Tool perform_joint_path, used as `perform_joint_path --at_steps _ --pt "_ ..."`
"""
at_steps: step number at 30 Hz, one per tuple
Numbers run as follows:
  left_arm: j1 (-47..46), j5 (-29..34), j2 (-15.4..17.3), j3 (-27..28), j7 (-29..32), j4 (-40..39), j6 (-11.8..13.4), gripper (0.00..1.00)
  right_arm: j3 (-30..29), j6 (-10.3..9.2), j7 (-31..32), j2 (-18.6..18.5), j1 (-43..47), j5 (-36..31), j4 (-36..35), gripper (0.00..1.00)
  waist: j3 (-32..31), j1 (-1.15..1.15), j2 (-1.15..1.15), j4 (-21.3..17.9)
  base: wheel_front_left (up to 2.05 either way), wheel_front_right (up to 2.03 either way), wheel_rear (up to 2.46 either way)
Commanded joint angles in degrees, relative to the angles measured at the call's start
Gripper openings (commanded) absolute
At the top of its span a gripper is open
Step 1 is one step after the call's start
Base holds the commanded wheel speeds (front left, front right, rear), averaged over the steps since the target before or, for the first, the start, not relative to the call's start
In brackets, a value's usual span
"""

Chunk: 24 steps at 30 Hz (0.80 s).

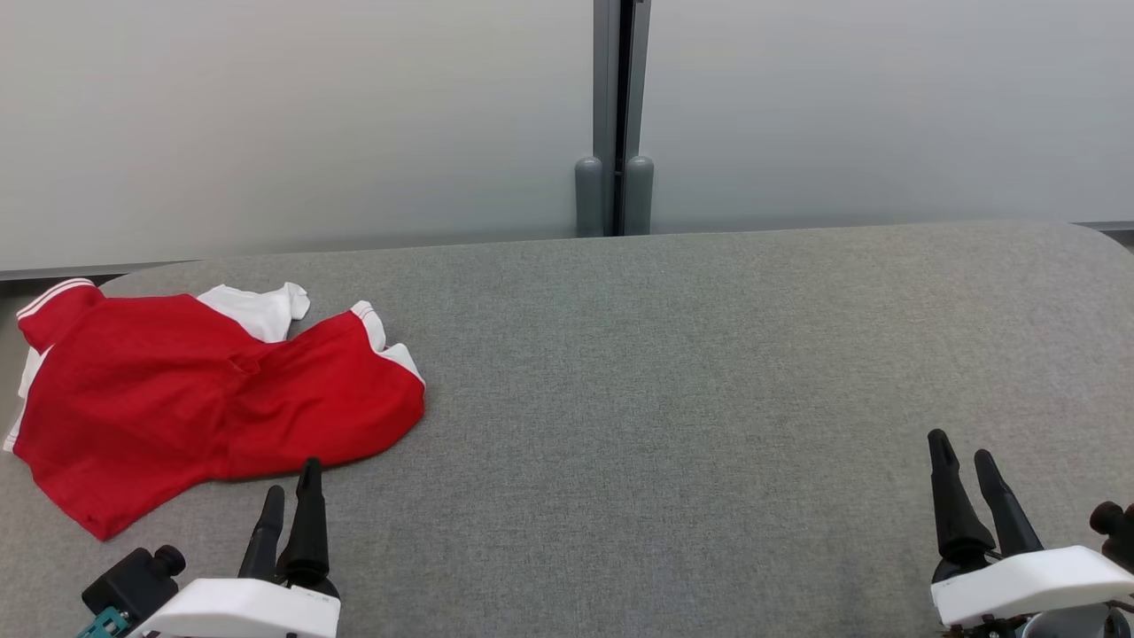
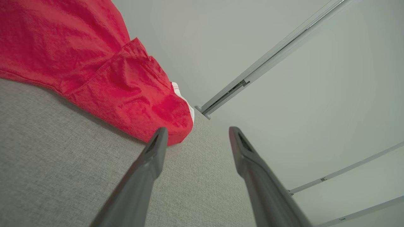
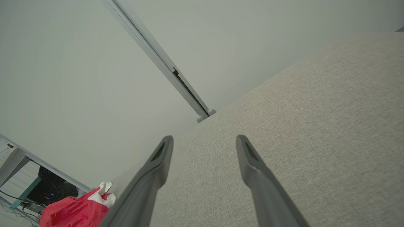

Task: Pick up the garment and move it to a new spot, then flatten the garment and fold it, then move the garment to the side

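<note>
A red garment (image 1: 195, 399) with white trim lies crumpled at the left end of the grey table (image 1: 691, 372), its left edge at the table's rim. My left gripper (image 1: 292, 492) stands open just in front of the garment's near edge, nothing between its fingers. In the left wrist view the garment (image 2: 94, 63) fills the upper left, just beyond the left gripper (image 2: 196, 134). My right gripper (image 1: 964, 459) is open at the lower right, far from the cloth. The right wrist view shows the right gripper (image 3: 204, 141) over bare table, and the garment (image 3: 75, 209) far off at lower left.
Pale wall panels with a grey vertical post (image 1: 614, 115) stand behind the table's far edge. The table's corners are rounded. A desk frame and dark gear (image 3: 50, 189) show beyond the table's left end.
</note>
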Motion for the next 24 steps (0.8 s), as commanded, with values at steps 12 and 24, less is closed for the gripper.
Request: perform_joint_path --at_steps 12,24 --pt "1.09 10.92 0.46 -0.37 -2.48 -0.91 1.77 1.0 1.29 0.1 -2.76 -0.8 0.73 -11.02 -0.44 1.0 -0.47 0.0 0.0 0.14 0.0 0.0 0.0" --pt "2.29 18.56 0.5 -0.39 -4.25 -3.48 2.05 1.0 2.26 0.11 -4.47 -0.9 1.61 -18.25 -0.54 1.0 -0.71 0.0 0.0 0.02 0.0 0.0 0.0"
